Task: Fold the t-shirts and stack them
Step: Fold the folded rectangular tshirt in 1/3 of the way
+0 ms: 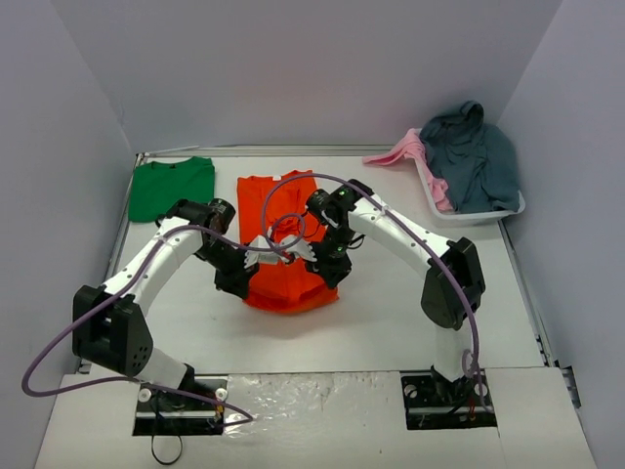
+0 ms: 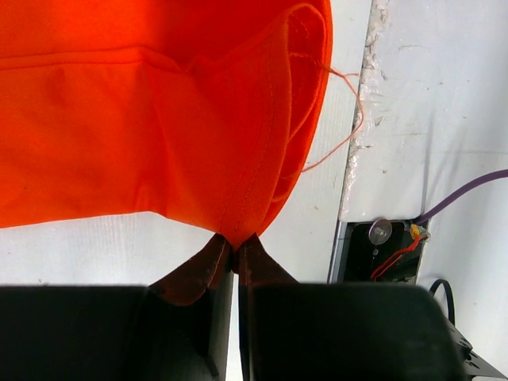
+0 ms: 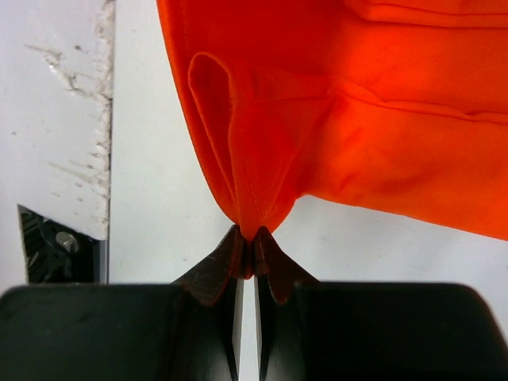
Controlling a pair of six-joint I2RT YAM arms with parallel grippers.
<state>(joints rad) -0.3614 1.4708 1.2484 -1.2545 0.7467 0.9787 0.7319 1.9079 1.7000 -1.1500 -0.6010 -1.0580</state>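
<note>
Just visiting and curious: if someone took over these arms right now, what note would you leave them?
Left gripper: shut on an edge of the orange t-shirt.
Right gripper: shut on the same shirt.
Orange t-shirt: mid-table, partly folded, pinched between the two arms.
Green t-shirt: flat at the far left, apparently folded.
To do: finish the orange fold, stack the two.

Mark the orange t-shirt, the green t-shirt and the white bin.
orange t-shirt (image 1: 293, 283): top view, lower part of the cloth.
green t-shirt (image 1: 172, 188): top view, middle of the cloth.
white bin (image 1: 479, 217): top view, near rim.
</note>
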